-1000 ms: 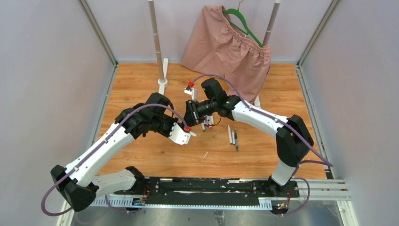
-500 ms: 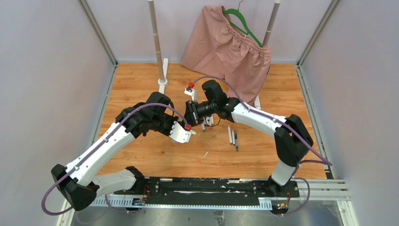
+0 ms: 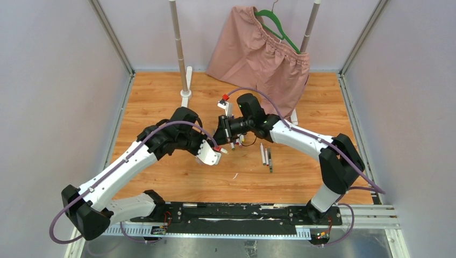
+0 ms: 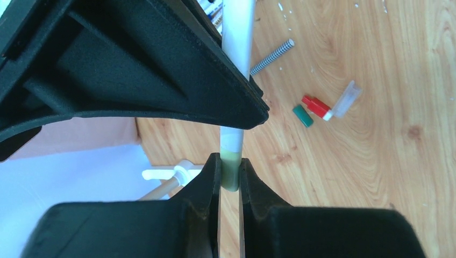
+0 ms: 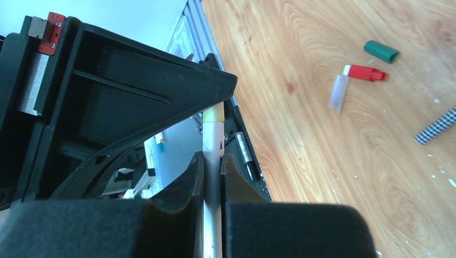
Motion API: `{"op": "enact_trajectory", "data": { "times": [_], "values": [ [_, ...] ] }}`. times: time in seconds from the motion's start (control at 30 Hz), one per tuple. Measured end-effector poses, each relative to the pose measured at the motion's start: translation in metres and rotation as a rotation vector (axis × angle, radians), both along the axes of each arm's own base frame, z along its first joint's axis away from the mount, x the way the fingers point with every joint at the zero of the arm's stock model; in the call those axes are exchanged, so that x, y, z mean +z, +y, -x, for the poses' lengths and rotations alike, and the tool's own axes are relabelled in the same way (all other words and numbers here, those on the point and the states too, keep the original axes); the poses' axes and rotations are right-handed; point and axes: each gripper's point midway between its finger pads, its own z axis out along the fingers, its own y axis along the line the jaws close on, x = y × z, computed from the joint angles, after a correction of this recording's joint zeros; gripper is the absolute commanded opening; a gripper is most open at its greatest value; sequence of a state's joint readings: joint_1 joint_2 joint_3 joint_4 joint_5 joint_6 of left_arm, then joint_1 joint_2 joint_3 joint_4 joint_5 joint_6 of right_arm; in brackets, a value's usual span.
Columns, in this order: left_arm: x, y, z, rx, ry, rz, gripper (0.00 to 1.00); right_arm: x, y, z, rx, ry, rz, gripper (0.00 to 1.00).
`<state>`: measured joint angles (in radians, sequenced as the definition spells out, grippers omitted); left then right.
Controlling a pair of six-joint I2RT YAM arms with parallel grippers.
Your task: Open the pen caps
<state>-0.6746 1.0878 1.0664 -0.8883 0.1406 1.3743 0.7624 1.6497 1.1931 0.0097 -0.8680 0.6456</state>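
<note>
Pale green cap [image 4: 230, 181] pinched, not yet pulled free

Tight on the pale green cap are the jaws of the left gripper [image 4: 230, 167]. The cap is seated on its white barrel [image 5: 213, 138], which the right gripper [image 5: 213, 171] clamps just beyond, both held above the middle of the wooden table [image 3: 161, 107]. A loose dark green cap [image 4: 303, 115] and a red cap [image 4: 315, 106] lie below, so a couple look done. Other pens [image 3: 265, 156] lie to the right, their ends too small to read. The grippers sit nose to nose, leaving little room to pull. A pink garment [image 3: 258, 54] hangs far behind, well apart
</note>
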Motion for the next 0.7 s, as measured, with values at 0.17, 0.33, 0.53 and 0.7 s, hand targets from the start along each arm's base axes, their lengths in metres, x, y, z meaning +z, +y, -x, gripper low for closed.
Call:
{"op": "enact_trajectory", "data": {
  "times": [0.17, 0.33, 0.53, 0.7],
  "values": [
    [-0.005, -0.009, -0.011, -0.027, 0.006, 0.043, 0.0, -0.005, -0.01, -0.006, -0.058, -0.068, 0.019, 0.0],
    [-0.011, 0.027, -0.048, 0.103, -0.042, -0.028, 0.0, -0.018, -0.04, 0.014, -0.063, -0.052, 0.101, 0.0],
    [-0.02, 0.074, -0.076, 0.252, -0.097, -0.176, 0.0, -0.03, -0.067, 0.04, -0.043, -0.011, 0.188, 0.0],
    [-0.03, 0.075, -0.079, 0.301, -0.066, -0.17, 0.0, -0.046, -0.087, 0.026, -0.137, -0.09, 0.313, 0.0]
  ]
}}
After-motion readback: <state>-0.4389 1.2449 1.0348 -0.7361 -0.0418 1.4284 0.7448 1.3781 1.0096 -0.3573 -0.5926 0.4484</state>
